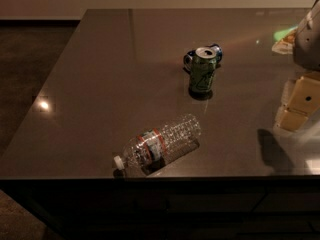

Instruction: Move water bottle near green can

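Water bottle: the clear ribbed plastic bottle with a white cap and a red, white and green label band (159, 143) lies on its side near the front edge, cap pointing front-left.
Green can: the green drink can with a silver top (202, 73) stands upright, well apart from the bottle.
Blue can: the blue metal can (216, 51) lies just behind the green can.
Table: the dark glossy tabletop (100, 84) bears all three.
Gripper: the pale beige gripper (299, 104) is at the right edge, apart from the bottle.
Grip: holds nothing.

Water bottle (159, 145) flat (green can (202, 73) upright)
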